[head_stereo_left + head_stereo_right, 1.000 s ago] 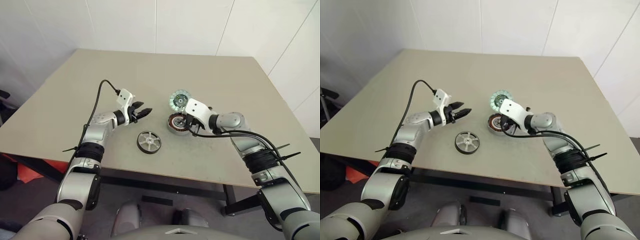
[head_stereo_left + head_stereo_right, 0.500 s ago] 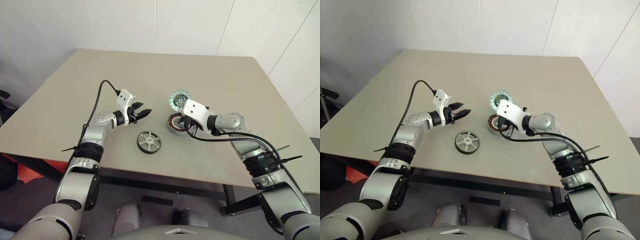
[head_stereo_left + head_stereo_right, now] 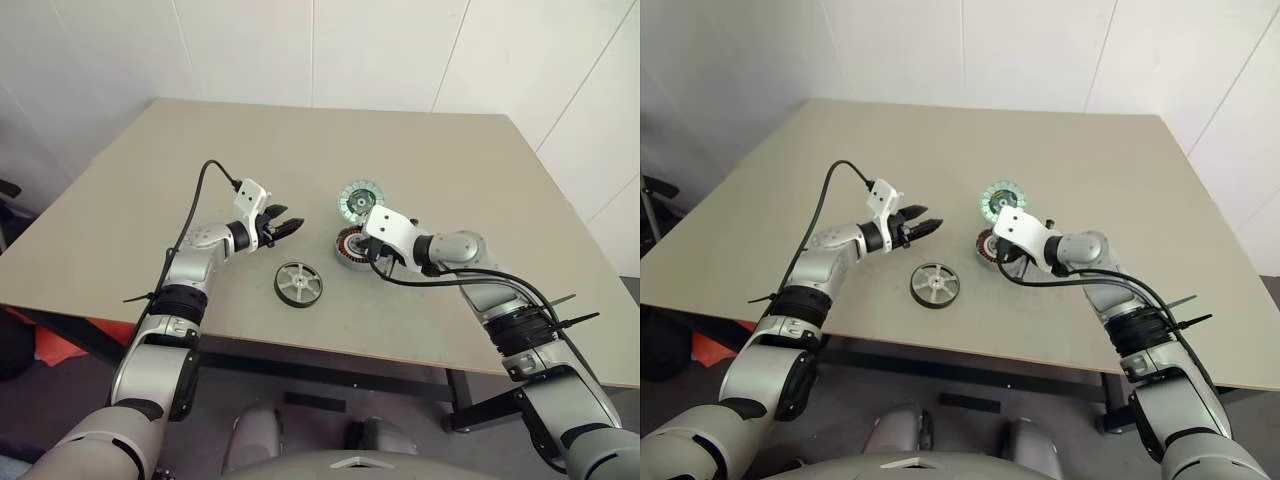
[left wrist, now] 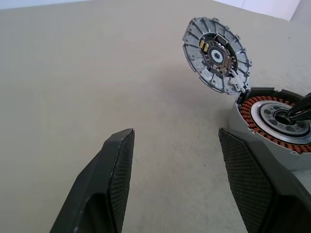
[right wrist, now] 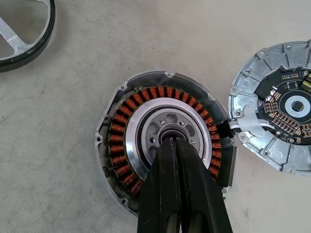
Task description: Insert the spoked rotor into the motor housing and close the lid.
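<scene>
Nearest on the matte grey table [image 3: 450, 170] lay the spoked rotor [image 3: 298, 284], a flat dark-rimmed wheel. The left gripper [image 3: 283, 227] hovered level above the table, jaws apart and empty. Beyond, the right gripper [image 5: 171, 141] angled down, fingers pressed together in the silver centre of the copper-wound motor housing [image 5: 126, 141], whose round lid [image 3: 357, 198] lay open just behind.

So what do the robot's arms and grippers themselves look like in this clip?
Both arms are silver-grey metal segments with black joint bands. Each wrist carries a white boxy camera block fed by a loose black cable. The left gripper has two black wedge-shaped fingers with finely textured inner faces; the right gripper has two smooth, slim black fingers.
</scene>
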`<state>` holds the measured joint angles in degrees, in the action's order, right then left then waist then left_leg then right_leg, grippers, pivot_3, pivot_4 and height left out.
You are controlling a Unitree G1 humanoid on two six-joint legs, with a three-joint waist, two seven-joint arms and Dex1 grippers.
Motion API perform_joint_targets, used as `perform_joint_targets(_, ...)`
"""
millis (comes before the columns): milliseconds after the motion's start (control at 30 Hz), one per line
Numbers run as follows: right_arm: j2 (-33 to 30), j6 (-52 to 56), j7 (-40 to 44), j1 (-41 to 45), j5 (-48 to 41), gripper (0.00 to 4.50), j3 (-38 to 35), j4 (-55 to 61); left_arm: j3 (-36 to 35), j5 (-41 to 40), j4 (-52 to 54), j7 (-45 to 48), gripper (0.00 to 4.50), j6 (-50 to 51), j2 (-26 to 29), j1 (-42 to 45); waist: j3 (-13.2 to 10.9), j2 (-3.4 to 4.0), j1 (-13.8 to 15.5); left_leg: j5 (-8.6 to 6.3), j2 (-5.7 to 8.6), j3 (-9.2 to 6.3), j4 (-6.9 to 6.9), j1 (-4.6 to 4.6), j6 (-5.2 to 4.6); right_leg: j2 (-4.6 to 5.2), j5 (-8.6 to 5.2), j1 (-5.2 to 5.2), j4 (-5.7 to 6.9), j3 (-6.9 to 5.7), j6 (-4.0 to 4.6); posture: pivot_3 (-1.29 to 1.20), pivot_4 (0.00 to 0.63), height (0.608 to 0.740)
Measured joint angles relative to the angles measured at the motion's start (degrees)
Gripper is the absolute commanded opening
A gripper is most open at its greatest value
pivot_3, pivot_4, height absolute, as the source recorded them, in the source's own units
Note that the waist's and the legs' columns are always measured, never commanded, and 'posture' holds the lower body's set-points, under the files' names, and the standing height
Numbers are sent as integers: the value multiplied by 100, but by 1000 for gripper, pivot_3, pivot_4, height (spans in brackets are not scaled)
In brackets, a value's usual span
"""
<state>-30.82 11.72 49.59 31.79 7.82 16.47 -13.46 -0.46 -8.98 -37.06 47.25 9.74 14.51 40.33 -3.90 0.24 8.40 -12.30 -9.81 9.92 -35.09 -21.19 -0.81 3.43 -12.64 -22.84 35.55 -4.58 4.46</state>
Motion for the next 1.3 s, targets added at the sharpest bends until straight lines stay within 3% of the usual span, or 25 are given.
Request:
perform_joint_targets(733, 209, -509, -221, 176, 58, 21, -49, -788, 75, 1, 1, -4, 2936, -52, 6, -37, 0, 0, -70, 0, 1, -1, 1, 36, 1, 0, -1, 38, -6, 0, -2, 0, 0, 740)
perform_joint_targets(1300, 255, -25, -35, -136, 47, 21, -16, 108, 101, 19, -25, -3, 2936, -105, 2, -41, 0, 0, -119, -1, 0, -1, 4, 8, -1, -1, 0, 11, -7, 0, -1, 0, 0, 740)
